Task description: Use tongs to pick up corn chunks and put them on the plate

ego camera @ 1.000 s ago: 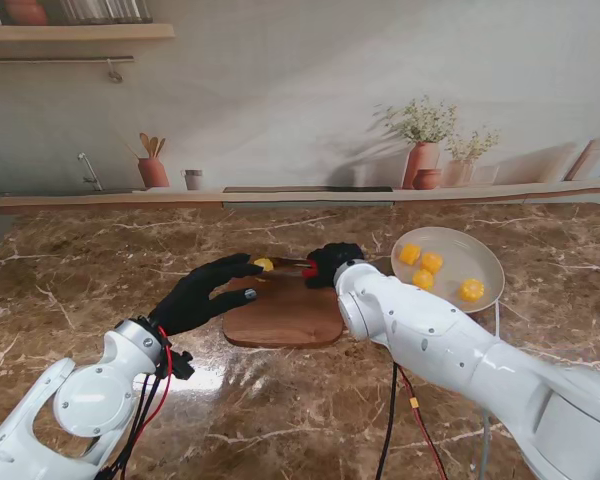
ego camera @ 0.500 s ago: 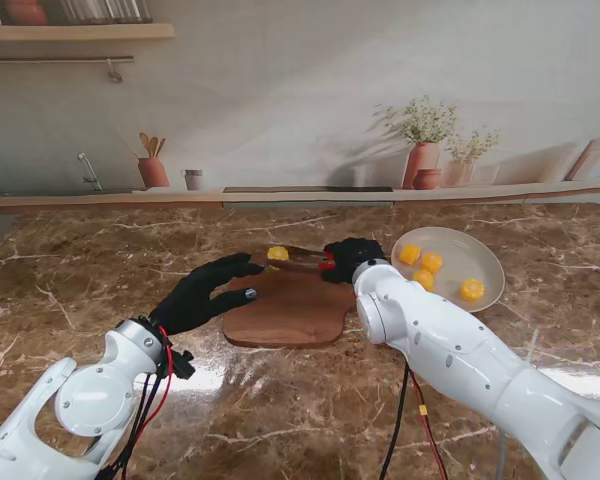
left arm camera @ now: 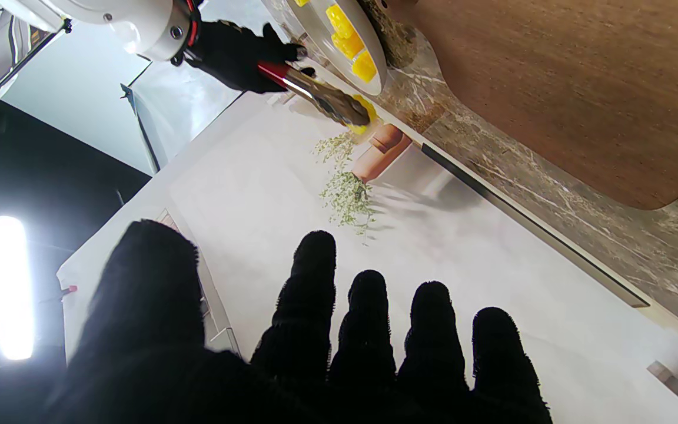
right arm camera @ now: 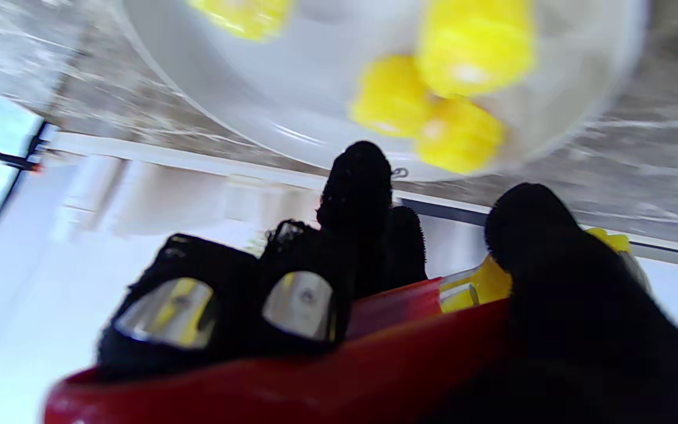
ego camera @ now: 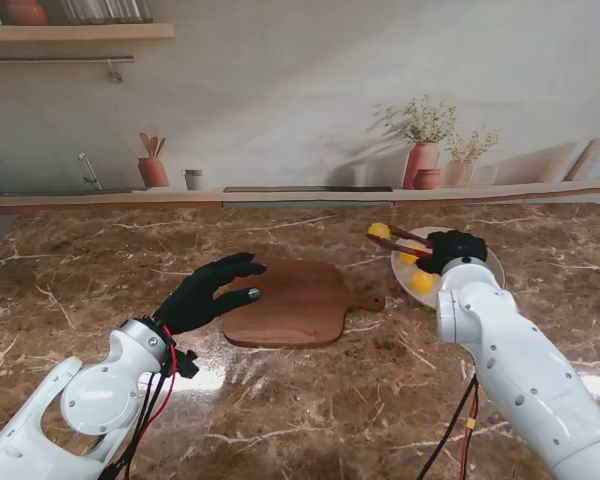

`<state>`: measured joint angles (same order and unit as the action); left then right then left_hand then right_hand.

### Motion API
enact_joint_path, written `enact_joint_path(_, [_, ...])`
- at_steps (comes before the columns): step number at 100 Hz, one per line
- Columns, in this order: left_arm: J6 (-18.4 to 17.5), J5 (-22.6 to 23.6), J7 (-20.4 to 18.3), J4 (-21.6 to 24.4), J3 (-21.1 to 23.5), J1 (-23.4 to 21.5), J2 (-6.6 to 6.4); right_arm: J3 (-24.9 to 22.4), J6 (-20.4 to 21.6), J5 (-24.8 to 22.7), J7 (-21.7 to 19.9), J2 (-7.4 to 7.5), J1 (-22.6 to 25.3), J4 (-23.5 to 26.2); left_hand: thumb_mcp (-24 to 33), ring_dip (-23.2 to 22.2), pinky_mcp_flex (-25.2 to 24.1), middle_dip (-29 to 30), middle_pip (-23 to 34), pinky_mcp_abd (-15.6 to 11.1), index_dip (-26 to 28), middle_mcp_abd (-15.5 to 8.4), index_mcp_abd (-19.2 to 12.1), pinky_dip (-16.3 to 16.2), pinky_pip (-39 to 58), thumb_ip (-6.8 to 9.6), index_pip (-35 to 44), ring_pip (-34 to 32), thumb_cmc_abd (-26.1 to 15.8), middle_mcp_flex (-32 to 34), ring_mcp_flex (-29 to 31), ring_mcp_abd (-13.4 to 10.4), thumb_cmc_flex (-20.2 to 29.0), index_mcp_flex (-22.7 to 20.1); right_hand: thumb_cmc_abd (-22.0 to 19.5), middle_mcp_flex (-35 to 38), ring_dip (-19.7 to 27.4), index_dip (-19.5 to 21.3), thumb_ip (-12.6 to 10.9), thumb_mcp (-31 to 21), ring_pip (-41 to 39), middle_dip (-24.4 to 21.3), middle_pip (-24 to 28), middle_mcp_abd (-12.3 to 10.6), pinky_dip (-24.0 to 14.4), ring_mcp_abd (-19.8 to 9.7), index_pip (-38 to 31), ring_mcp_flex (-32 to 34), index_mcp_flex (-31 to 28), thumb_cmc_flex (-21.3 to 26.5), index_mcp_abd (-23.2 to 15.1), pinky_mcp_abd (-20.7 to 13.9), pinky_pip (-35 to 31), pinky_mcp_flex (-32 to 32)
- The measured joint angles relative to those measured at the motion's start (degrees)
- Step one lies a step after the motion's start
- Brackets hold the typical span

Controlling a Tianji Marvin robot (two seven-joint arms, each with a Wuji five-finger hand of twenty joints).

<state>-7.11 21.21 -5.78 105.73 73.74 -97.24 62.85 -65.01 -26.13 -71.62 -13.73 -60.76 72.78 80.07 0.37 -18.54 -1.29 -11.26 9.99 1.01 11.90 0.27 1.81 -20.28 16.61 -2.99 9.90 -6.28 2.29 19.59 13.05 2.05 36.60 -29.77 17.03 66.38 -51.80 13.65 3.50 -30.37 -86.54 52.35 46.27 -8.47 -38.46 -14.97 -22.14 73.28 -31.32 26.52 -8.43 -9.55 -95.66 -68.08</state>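
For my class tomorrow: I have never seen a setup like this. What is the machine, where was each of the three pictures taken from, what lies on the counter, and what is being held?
This is a two-armed robot with black-gloved five-finger hands. The wide picture comes from a camera on its stand, looking down at a marble counter. The other two come from cameras on the wrists, looking along the fingers, so they appear upside down.

On the counter lie a wooden cutting board and a white plate holding corn chunks.

The right robot hand grips red-handled tongs, which pinch one more corn chunk at the plate's left rim. The left robot hand is open, holding nothing, its fingers at the board's left edge.
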Motion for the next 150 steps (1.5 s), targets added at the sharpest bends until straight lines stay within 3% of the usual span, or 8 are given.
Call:
enact_joint_path(41, [0.14,-0.48,-0.14,-0.78,-0.18,0.50,0.09,-8.26,-9.68,-4.00,-3.02,1.29,5.11,-1.20,0.00,0.00,0.00,0.00,0.00,0.00,0.00,0.00,0.00,-0.01,-0.04,0.00,0.00,0.00,0.00,0.00,0.00,0.00,0.00,0.00,0.14,0.16,0.00,-0.10,0.00,0.00,-0.01,0.01,0.00,0.00,0.00,0.11,0.00,0.00,-0.08,0.14,0.62,0.02,0.00,0.00])
enact_joint_path(60, [0.17,-0.48,-0.10,-0.95,-0.14,0.47,0.11,-9.13,-9.91,-4.50,-3.48,1.75,5.93,-2.28,0.00,0.00,0.00,0.00,0.00,0.00,0.00,0.00,0.00,-0.01,-0.04,0.00,0.00,0.00,0.00,0.00,0.00,0.00,0.00,0.00,0.34,0.38,0.00,-0.31,0.00,-0.21,-0.01,0.01,-0.03,0.00,0.00,0.18,0.14,0.02,-0.54,0.15,1.28,0.03,0.00,-0.02])
enact_joint_path(77, [0.05,-0.48,-0.06,-1.35,-0.14,0.59,0.13,-9.28,-10.21,-4.60,-3.90,1.87,6.11,-2.66,0.00,0.00,0.00,0.00,0.00,0.00,0.00,0.00,0.00,-0.01,-0.04,0.00,0.00,0.00,0.00,0.00,0.00,0.00,0.00,0.00,8.58,0.50,0.02,-0.31,-0.02,-11.58,0.21,0.01,-0.28,-0.08,0.00,0.20,4.31,0.09,-1.13,-5.86,6.48,-0.04,0.00,-0.05])
enact_joint_path(90, [-0.08,-0.49,-0.06,-1.57,-0.14,0.74,0.13,-9.79,-10.20,-3.92,-2.75,1.87,6.84,-2.22,0.00,0.00,0.00,0.00,0.00,0.00,0.00,0.00,-0.01,-0.02,-0.05,0.00,0.00,0.00,0.00,0.00,0.00,0.00,0.00,0.00,9.89,0.50,0.03,-0.27,-0.02,-12.98,0.21,0.01,-0.28,-0.17,0.00,0.09,4.33,0.11,-1.13,-7.02,7.67,-0.18,-0.01,-0.05])
enact_joint_path(100, [-0.20,-0.47,-0.05,-1.67,-0.14,0.81,0.13,-10.62,-10.07,-0.32,0.79,1.80,8.33,-0.55,0.00,0.00,0.00,0.00,0.00,0.00,0.00,0.00,-0.01,-0.02,-0.05,0.00,0.00,0.00,0.00,0.00,0.00,0.00,0.00,0.00,9.90,0.52,0.03,-0.21,-0.02,-12.99,0.21,0.01,-0.28,-0.24,0.00,0.06,4.33,0.11,-1.14,-7.07,7.68,-0.21,-0.01,-0.05])
enact_joint_path(113, [-0.41,-0.47,-0.03,-1.77,-0.16,0.87,0.14,-12.53,-5.51,2.44,5.72,1.36,11.78,3.43,0.00,0.00,0.00,0.00,0.00,0.00,0.00,0.00,-0.01,-0.02,-0.05,0.00,0.00,0.00,0.00,0.00,0.00,0.00,0.00,0.00,9.90,0.55,0.03,-0.19,-0.02,-13.30,0.21,0.01,-0.28,-0.25,0.00,0.04,4.33,0.11,-1.14,-7.26,7.74,-0.22,-0.01,-0.05])
enact_joint_path(132, [-0.93,-0.51,-0.04,-2.02,-0.17,0.92,0.14,-13.66,0.78,5.11,9.16,0.70,16.20,8.07,0.00,0.00,0.00,0.00,0.00,0.00,0.00,0.00,-0.01,-0.02,-0.06,0.00,0.00,0.00,0.00,0.00,0.00,0.00,0.00,0.00,9.90,0.64,0.03,0.23,-0.02,-13.54,0.21,0.01,-0.28,-0.37,0.00,-0.01,4.33,0.12,-1.17,-7.34,7.98,-0.24,-0.01,-0.05])
enact_joint_path(150, [-1.65,-0.43,0.32,-2.27,-0.13,0.92,0.15,-16.38,15.63,9.82,13.82,0.16,21.08,10.87,0.00,0.00,0.00,0.00,0.00,0.00,0.00,0.00,-0.01,-0.02,-0.06,0.00,0.00,0.00,0.00,0.00,0.00,0.00,0.00,0.00,10.16,0.79,0.03,0.68,-0.02,-14.81,0.21,0.01,-0.28,-0.48,0.00,-0.02,4.31,0.14,-1.20,-8.05,7.78,-0.25,-0.01,-0.05])
